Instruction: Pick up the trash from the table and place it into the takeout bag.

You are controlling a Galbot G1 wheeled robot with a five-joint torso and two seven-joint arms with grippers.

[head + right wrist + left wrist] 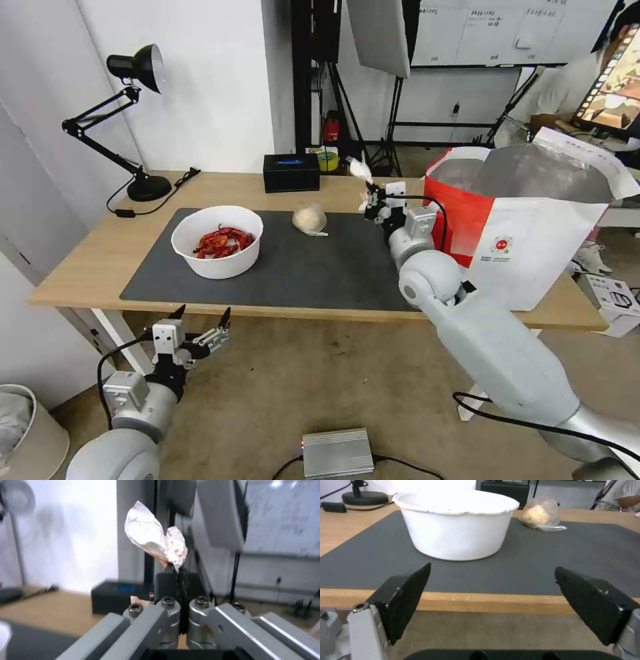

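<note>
Right claw (pixel 369 189) clamped on tissue wad (pixel 360 169) above table (pixel 80 257); left claw (pixel 202 319) apart; bowl (pixel 217 241) on mat (pixel 313 267)

White bowl (pixel 217 249), red scraps (pixel 223 242); dark grey mat (pixel 320 267); white-and-red bag (pixel 527 227), silver lining.

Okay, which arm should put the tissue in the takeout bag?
Right: the right gripper already pinches the tissue wad beside the takeout bag. The left gripper hangs open in front of the table edge.
</note>
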